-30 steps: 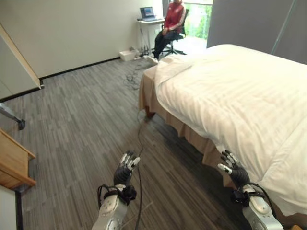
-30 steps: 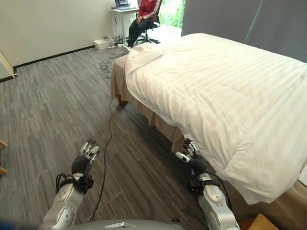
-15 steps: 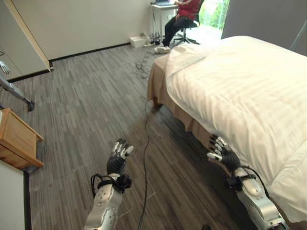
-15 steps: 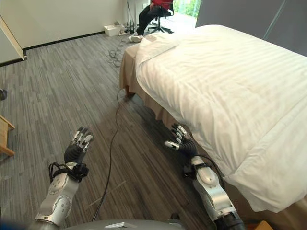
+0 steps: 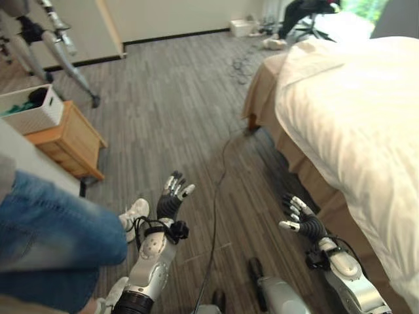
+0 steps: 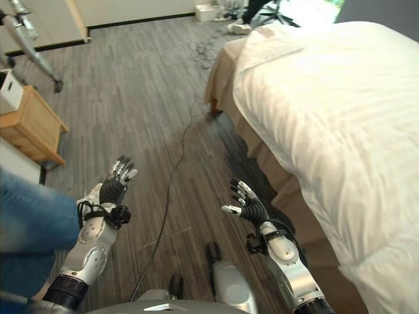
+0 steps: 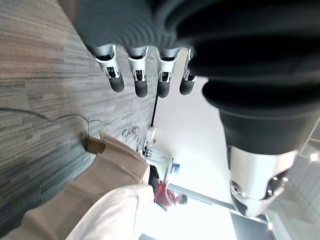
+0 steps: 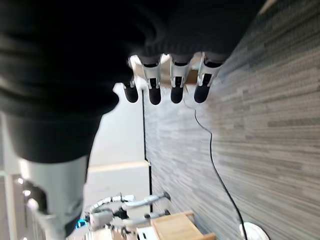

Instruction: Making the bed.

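Both hands (image 5: 171, 201) (image 5: 302, 221) open, beside bed (image 5: 353, 111)

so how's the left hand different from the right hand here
The left hand is raised beside a person's jeans-clad leg and white shoe, over open wood floor; the right hand is close to the bed's tan skirt, under the white duvet. The left sits higher in the eye views, the right lower. Both are open and hold nothing.
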{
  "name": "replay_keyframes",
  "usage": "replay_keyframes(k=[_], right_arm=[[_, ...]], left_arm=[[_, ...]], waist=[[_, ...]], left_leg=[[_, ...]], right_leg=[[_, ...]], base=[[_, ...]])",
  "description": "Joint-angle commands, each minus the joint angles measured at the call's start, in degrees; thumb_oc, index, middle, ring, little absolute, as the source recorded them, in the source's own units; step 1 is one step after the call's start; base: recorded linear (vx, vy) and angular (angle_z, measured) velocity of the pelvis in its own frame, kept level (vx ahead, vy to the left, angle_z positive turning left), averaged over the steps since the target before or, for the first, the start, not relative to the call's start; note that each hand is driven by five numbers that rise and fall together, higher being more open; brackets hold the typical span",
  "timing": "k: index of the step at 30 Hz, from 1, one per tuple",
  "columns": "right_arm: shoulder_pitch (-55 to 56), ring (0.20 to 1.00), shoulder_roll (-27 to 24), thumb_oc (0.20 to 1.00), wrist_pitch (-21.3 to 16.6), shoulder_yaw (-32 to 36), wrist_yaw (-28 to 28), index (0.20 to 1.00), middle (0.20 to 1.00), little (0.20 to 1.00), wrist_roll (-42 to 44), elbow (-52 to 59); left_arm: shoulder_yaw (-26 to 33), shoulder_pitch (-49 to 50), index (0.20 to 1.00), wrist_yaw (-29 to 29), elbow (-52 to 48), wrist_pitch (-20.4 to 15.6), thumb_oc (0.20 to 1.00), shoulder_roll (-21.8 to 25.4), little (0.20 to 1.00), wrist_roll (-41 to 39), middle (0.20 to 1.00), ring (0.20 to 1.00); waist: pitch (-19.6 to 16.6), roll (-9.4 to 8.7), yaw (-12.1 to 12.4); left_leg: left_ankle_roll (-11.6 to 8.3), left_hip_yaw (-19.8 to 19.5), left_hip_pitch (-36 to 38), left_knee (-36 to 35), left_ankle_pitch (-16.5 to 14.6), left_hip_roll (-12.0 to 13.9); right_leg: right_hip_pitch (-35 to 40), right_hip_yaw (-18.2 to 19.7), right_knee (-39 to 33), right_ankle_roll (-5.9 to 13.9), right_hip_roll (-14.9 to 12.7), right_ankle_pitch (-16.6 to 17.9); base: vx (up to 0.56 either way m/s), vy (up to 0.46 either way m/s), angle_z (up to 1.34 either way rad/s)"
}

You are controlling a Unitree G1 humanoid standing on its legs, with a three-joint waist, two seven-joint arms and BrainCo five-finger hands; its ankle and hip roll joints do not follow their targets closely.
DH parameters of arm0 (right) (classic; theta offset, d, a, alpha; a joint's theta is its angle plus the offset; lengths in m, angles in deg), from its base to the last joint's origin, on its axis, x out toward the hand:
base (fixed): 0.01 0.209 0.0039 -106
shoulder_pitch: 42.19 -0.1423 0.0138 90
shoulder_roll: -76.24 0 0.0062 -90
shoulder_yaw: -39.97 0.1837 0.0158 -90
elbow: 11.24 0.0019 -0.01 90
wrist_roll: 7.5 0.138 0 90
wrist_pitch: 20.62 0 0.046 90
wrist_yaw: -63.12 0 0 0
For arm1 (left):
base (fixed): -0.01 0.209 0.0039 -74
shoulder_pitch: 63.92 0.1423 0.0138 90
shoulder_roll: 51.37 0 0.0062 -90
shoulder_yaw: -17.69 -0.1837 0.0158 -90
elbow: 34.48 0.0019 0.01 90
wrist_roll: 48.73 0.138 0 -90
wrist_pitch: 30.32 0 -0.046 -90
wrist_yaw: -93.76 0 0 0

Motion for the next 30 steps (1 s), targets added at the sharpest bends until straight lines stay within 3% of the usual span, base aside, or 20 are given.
replay_keyframes(k=[1, 2, 4, 6, 7, 8, 9, 10, 11, 12, 13, 16, 17, 19, 20, 23, 25, 27, 28, 30], right_arm=[[-1.9, 1.0, -3.4, 1.0, -2.1, 0.1, -0.1, 1.0, 1.0, 1.0, 1.4, 1.4], [-0.4, 1.0, -3.8, 1.0, -2.1, 0.7, 0.7, 1.0, 1.0, 1.0, 1.8, 1.4], [-0.2, 1.0, -4.2, 1.0, -2.3, 0.7, 1.0, 1.0, 1.0, 1.0, 1.7, 1.1], [-0.8, 1.0, -4.9, 1.0, -2.5, 1.1, 0.4, 1.0, 1.0, 1.0, 1.2, 0.2], [-1.0, 1.0, -5.2, 1.0, -2.8, 1.6, -0.7, 1.0, 1.0, 1.0, 1.7, 0.1], [-1.3, 1.0, -5.2, 1.0, -3.3, 1.9, -1.4, 1.0, 1.0, 1.0, 3.5, 0.2], [-1.2, 1.0, -5.3, 1.0, -3.6, 2.3, -2.0, 1.0, 1.0, 1.0, 3.9, -0.1], [-1.2, 1.0, -5.5, 1.0, -3.5, 2.5, -3.6, 1.0, 1.0, 1.0, 3.3, -0.4], [-2.4, 1.0, -5.6, 1.0, -3.7, 2.3, -5.5, 1.0, 1.0, 1.0, 2.8, -0.3], [-2.4, 1.0, -5.3, 1.0, -3.9, 2.4, -5.2, 1.0, 1.0, 1.0, 3.7, 0.4], [-1.8, 1.0, -5.4, 1.0, -4.3, 2.6, -4.0, 1.0, 1.0, 1.0, 3.4, 1.3], [-1.3, 1.0, -5.5, 1.0, -4.4, 2.5, -4.0, 1.0, 1.0, 1.0, 2.8, 1.4], [-0.8, 1.0, -5.7, 1.0, -4.3, 2.4, -3.8, 1.0, 1.0, 1.0, 1.1, 1.5], [-0.1, 1.0, -5.2, 1.0, -4.1, 2.1, -3.6, 1.0, 1.0, 1.0, -1.2, 1.2], [-0.3, 1.0, -5.1, 1.0, -4.2, 2.4, -3.6, 1.0, 1.0, 1.0, -0.8, 1.2], [-0.7, 1.0, -4.8, 1.0, -4.0, 2.5, -3.3, 1.0, 1.0, 1.0, -0.3, 0.4], [-0.8, 1.0, -3.9, 1.0, -3.5, 2.6, -3.1, 1.0, 1.0, 1.0, -1.0, 0.0], [-2.8, 1.0, -2.0, 1.0, -3.9, 1.4, -4.2, 1.0, 1.0, 1.0, -0.2, -0.7], [-3.8, 1.0, -1.3, 1.0, -3.7, -0.2, -3.4, 1.0, 1.0, 1.0, 0.2, -0.9], [-4.3, 1.0, -1.2, 1.0, -3.5, -1.0, -2.9, 1.0, 1.0, 1.0, 0.1, -1.0]], left_arm=[[2.5, -0.3, 1.0, -1.9, -3.1, -2.6, 1.0, 1.0, 1.0, 2.9, 1.0, 1.0], [2.6, 0.9, 1.0, -3.1, -3.7, -2.8, 1.0, 0.7, 1.0, 1.9, 1.0, 1.0], [2.3, 1.0, 1.0, -3.4, -3.8, -2.7, 1.0, 0.1, 1.0, 1.4, 1.0, 1.0], [1.6, 0.6, 1.0, -3.3, -3.0, -3.1, 1.0, -0.6, 1.0, 0.6, 1.0, 1.0], [0.8, 0.0, 1.0, -3.2, -2.9, -3.1, 1.0, -1.0, 1.0, -1.1, 1.0, 1.0], [0.5, -0.5, 1.0, -3.8, -3.3, -3.0, 1.0, -1.3, 1.0, -3.4, 1.0, 1.0], [0.0, -1.0, 1.0, -3.8, -3.5, -2.7, 1.0, -1.0, 1.0, -3.5, 1.0, 1.0], [-0.2, -1.2, 1.0, -2.6, -2.8, -2.6, 1.0, -1.1, 1.0, -2.5, 1.0, 1.0], [-1.3, -3.4, 1.0, -1.4, -1.7, -2.7, 1.0, -1.6, 1.0, -4.0, 1.0, 1.0], [-1.7, -3.7, 1.0, -1.9, -1.4, -2.8, 1.0, -1.6, 1.0, -4.5, 1.0, 1.0], [-1.8, -3.7, 1.0, -2.8, -0.8, -2.8, 1.0, -0.7, 1.0, -4.6, 1.0, 1.0], [-1.9, -3.5, 1.0, -3.0, -0.8, -2.7, 1.0, -0.5, 1.0, -4.3, 1.0, 1.0], [-1.9, -3.2, 1.0, -3.1, -0.7, -2.7, 1.0, -0.2, 1.0, -3.8, 1.0, 1.0], [-1.4, -2.4, 1.0, -3.0, -0.9, -3.1, 1.0, -0.3, 1.0, -3.3, 1.0, 1.0], [-1.4, -3.0, 1.0, -2.7, -0.9, -3.5, 1.0, -0.3, 1.0, -2.8, 1.0, 1.0], [-1.5, -3.9, 1.0, -2.9, -0.8, -3.9, 1.0, -0.3, 1.0, -2.6, 1.0, 1.0], [-1.7, -4.1, 1.0, -3.5, -1.1, -4.0, 1.0, 0.0, 1.0, -2.9, 1.0, 1.0], [-1.9, -5.3, 1.0, -2.2, -2.1, -4.7, 1.0, 0.4, 1.0, -3.5, 1.0, 1.0], [-1.5, -5.5, 1.0, -1.6, -2.5, -5.0, 1.0, 1.1, 1.0, -2.9, 1.0, 1.0], [-1.4, -5.9, 1.0, -1.3, -2.5, -5.0, 1.0, 1.5, 1.0, -3.0, 1.0, 1.0]], waist=[[-4.6, 4.78, -2.0], [-6.7, 4.83, -2.3], [-7.9, 5.47, -2.6], [-8.6, 7.57, -3.2], [-8.2, 7.01, -3.6], [-7.2, 6.3, -3.4], [-6.0, 5.19, -3.0], [-4.5, 4.36, -1.9], [-3.5, 3.71, -0.2], [-3.3, 3.65, 0.4], [-3.8, 3.73, 1.4], [-4.1, 3.84, 1.7], [-4.0, 4.46, 2.1], [-4.1, 5.11, 3.6], [-4.2, 5.12, 4.0], [-4.2, 4.69, 4.1], [-5.4, 3.82, 4.3], [-6.2, 2.48, 4.3], [-5.7, 1.94, 4.2], [-5.0, 1.98, 4.1]], left_leg=[[-0.14, -3.0, 22.9, -17.1, 2.0, 2.7], [-1.03, -3.3, 23.5, -14.1, 2.5, 3.5], [-2.2, -2.9, 22.9, -10.9, 3.4, 4.1], [-9.65, 0.9, 18.8, 5.1, 14.3, 5.7], [-12.82, 3.5, 13.3, 15.1, 19.3, 5.8], [-14.23, 6.7, 7.7, 24.8, 21.9, 6.9], [-13.68, 10.2, 2.3, 33.4, 22.7, 8.8], [-11.4, 12.0, -2.9, 36.6, 20.8, 10.2], [-7.35, 13.9, -8.3, 27.4, 18.9, 15.6], [-6.81, 14.2, -8.5, 25.1, 17.0, 16.1], [-5.51, 15.2, -7.1, 9.5, 13.8, 16.3], [-5.39, 15.4, -6.6, 2.2, 14.0, 16.0], [-5.51, 14.5, -7.2, -5.5, 15.1, 15.2], [-6.86, 8.7, -7.8, -17.3, 21.1, 12.8], [-7.83, 6.0, -9.5, -18.6, 22.1, 12.6], [-8.6, 6.8, -9.8, -17.4, 22.8, 13.5], [-6.72, 8.0, -9.8, -14.6, 19.7, 13.4], [-4.36, 11.1, -9.2, -14.2, 17.2, 12.4], [-2.94, 12.9, -7.5, -14.2, 15.7, 11.7], [-2.23, 13.7, -6.1, -14.6, 15.0, 11.6]], right_leg=[[-4.8, -8.6, -6.8, -1.55, 5.2, 12.6], [-2.2, -7.5, -5.5, -3.97, 5.9, 12.0], [-0.5, -6.2, -6.0, -4.86, 7.1, 11.3], [2.2, -7.2, -3.9, -6.54, 7.2, 9.5], [4.5, -6.9, -4.5, -7.37, 5.9, 8.4], [7.7, -6.7, -5.5, -8.41, 5.1, 6.9], [9.7, -5.9, -5.5, -9.9, 4.7, 5.4], [12.6, -4.4, -6.3, -10.59, 5.0, 4.5], [16.4, -2.8, -7.5, -9.89, 4.5, 3.7], [17.6, -2.1, -7.6, -9.68, 4.4, 3.0], [19.3, -0.2, -7.9, -8.38, 4.2, 1.6], [19.8, 0.4, -7.9, -7.95, 3.8, 0.7], [21.4, 1.2, -8.3, -7.6, 4.3, -0.4], [24.9, 5.0, -9.2, -7.03, 5.4, -2.3], [26.0, 7.2, -9.4, -6.72, 5.2, -2.9], [27.2, 9.2, -9.7, -6.23, 4.2, -3.6], [27.3, 11.2, -9.0, -4.61, 1.4, -4.3], [23.9, 13.9, -3.0, -1.99, -1.6, -1.0], [19.9, 15.2, 5.1, -0.07, -2.1, 3.7], [17.6, 15.1, 10.0, 0.38, -2.0, 6.7]], base=[[0.6, -0.096, -0.29], [0.48, -0.08, -0.38], [0.44, -0.046, 0.14], [0.5, 0.004, 0.35], [0.42, -0.039, 0.34], [0.37, -0.114, 0.38], [0.34, -0.151, 0.32], [0.5, -0.099, -0.03], [0.51, -0.02, -0.39], [0.74, 0.143, -0.71], [0.44, 0.129, -0.55], [0.29, 0.131, -0.47], [0.44, 0.203, -0.44], [0.61, 0.261, -0.38], [0.47, 0.196, -0.65], [0.29, 0.154, -0.96], [0.51, 0.361, -1.19], [0.51, 0.4, -0.87], [0.31, 0.255, -0.53], [0.23, 0.221, -0.65]])
